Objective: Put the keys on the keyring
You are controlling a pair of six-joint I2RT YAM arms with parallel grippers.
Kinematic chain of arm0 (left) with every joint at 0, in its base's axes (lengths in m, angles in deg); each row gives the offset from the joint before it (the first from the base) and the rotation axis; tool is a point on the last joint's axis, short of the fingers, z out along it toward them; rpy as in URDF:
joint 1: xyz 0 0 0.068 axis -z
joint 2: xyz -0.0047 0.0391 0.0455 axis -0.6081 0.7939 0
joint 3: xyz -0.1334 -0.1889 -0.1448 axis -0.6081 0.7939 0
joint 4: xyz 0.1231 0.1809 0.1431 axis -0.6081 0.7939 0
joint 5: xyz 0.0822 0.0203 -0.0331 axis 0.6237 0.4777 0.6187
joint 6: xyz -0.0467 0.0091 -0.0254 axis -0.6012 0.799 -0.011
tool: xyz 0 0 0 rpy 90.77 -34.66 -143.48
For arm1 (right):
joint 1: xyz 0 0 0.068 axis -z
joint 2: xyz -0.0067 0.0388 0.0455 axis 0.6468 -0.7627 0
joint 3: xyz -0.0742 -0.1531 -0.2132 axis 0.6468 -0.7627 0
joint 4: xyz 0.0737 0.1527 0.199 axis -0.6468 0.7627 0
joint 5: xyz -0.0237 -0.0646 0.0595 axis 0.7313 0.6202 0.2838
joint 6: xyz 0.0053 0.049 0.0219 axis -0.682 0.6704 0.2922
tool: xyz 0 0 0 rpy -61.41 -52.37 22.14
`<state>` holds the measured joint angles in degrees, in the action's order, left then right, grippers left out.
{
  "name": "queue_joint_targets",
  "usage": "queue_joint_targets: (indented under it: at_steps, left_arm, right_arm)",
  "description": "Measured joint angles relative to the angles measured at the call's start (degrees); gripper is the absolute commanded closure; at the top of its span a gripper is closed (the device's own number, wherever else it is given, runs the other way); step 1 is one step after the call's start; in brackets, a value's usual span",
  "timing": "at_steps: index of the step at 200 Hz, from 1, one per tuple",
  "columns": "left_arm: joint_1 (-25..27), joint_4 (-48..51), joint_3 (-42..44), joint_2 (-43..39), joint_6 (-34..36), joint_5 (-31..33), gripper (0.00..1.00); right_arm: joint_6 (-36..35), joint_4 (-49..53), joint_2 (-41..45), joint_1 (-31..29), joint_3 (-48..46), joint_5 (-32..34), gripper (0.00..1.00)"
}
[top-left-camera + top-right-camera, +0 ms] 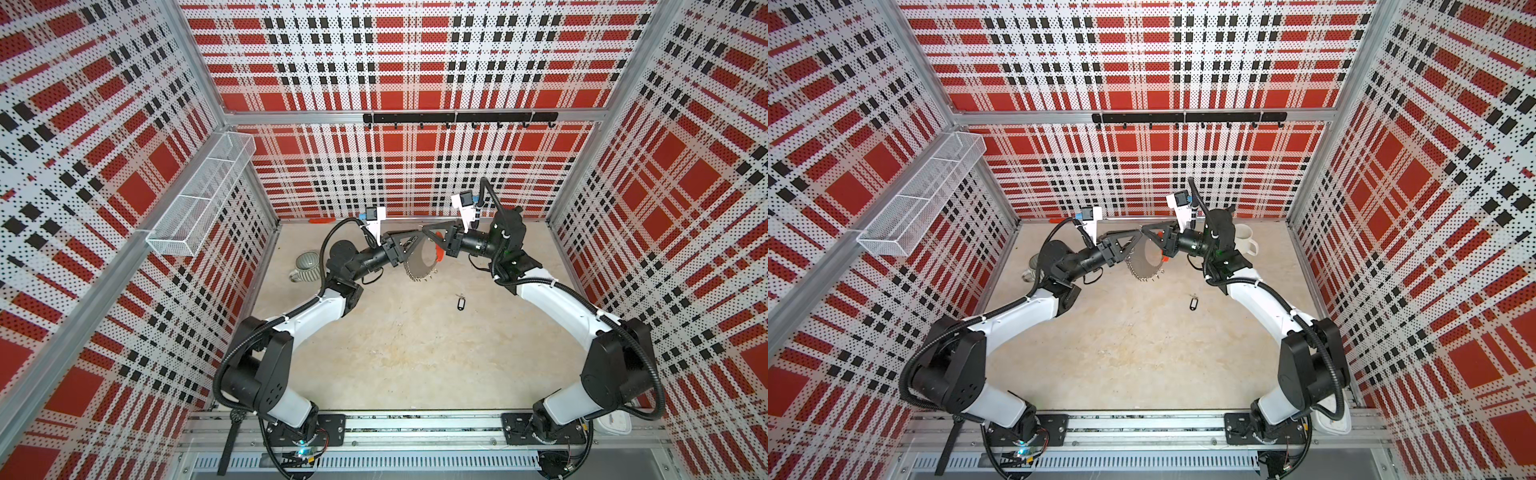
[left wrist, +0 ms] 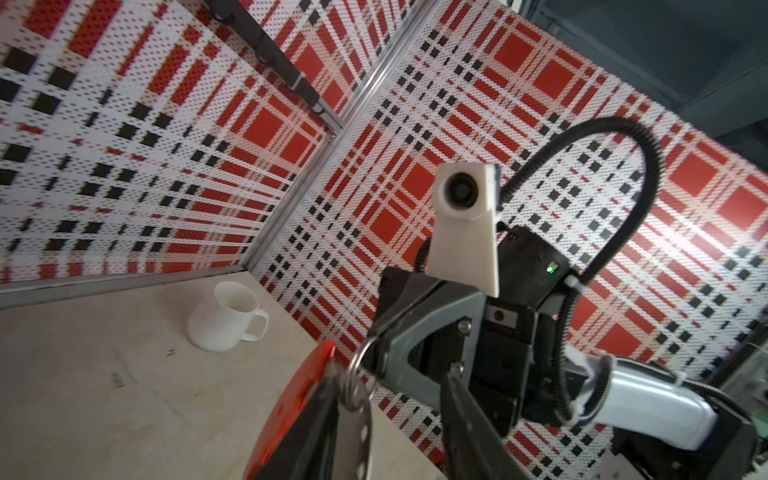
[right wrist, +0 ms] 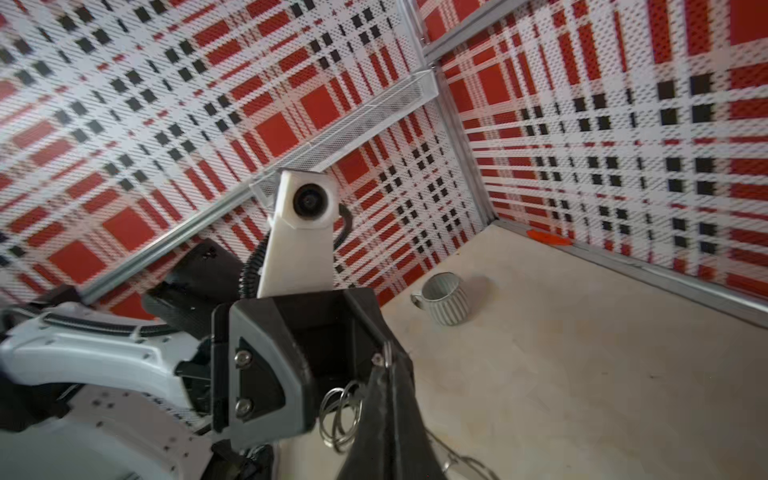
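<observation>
Hanging upright — keyring (image 1: 415,275); right gripper (image 1: 424,230) pinching it | left gripper (image 1: 411,245) parted | keys (image 1: 459,304) flat, key-end rearward

Hands nose to nose, open room below

The keyring (image 1: 409,272) fills the gap between left hand (image 1: 414,242) and right hand (image 1: 428,233). Below both hands, the table (image 1: 395,365) lies open around the keys (image 1: 459,303). A grey mug (image 1: 305,266) and a white mug (image 1: 1246,243) stand on either side of the wrists.

Your left pincer (image 1: 415,243) and right pincer (image 1: 426,230) meet tip to tip above the table (image 1: 395,353). The keyring (image 1: 410,272) hangs just below them. The keys (image 1: 459,302) lie on the table, nearer you than, and right of, the right pincer. The left mug (image 1: 306,266) stands left of the left pincer, the right mug (image 1: 1246,241) right of the right pincer.
</observation>
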<state>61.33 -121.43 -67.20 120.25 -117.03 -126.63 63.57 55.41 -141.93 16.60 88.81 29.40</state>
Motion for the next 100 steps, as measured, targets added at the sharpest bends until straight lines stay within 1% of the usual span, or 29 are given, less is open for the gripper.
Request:
queue_joint_targets:
  at_steps: [27, 49, 71, 100]
  left_arm:
    - [-2.80, 9.44, 0.50, -4.94, 11.06, 0.87, 0.60]
    - [-3.19, 13.86, 1.90, -8.48, 20.55, 1.27, 0.62]
    - [-2.86, 18.08, 2.05, -10.03, 28.06, 1.55, 0.65]
    - [-2.21, 24.65, -0.52, -8.44, 33.79, 0.72, 0.70]
  right_arm:
    - [-12.59, 14.64, 0.42, -0.04, 3.85, 6.25, 1.00]
    - [-19.41, 22.10, 0.42, -0.04, 4.72, 9.16, 1.00]
    - [-23.26, 25.92, 0.46, -0.02, 4.72, 9.60, 1.00]
    - [-25.46, 26.95, 1.36, -0.02, 4.26, 7.96, 1.00]
